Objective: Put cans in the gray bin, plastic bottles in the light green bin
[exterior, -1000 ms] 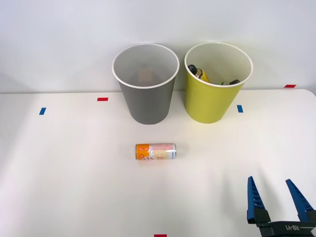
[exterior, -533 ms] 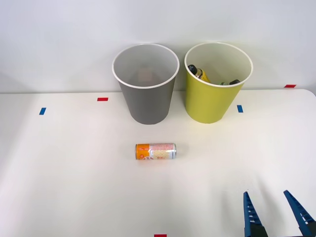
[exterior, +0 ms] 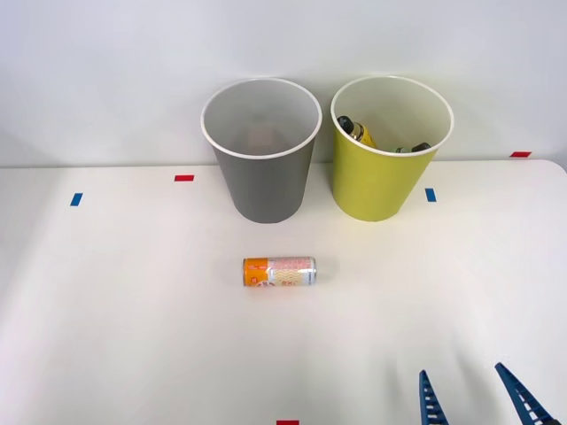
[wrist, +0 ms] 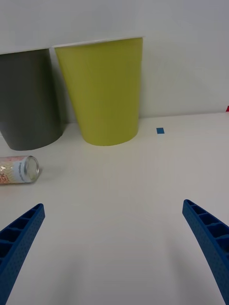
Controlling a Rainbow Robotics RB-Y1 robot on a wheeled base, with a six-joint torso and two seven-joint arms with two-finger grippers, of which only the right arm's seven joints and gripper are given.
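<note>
Our right gripper (exterior: 471,397) has slid back toward the table's (exterior: 133,336) near edge since a second ago, fingers spread wide and empty. The orange can (exterior: 279,271) lies on its side, unmoved, well ahead and left of it, before the gray bin (exterior: 262,177).

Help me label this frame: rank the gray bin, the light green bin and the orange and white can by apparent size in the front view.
1. gray bin and light green bin: they look alike in size, so no ranking between them.
2. orange and white can: clearly the smallest, lying on its side on the table, nearer the camera than both bins.
</note>
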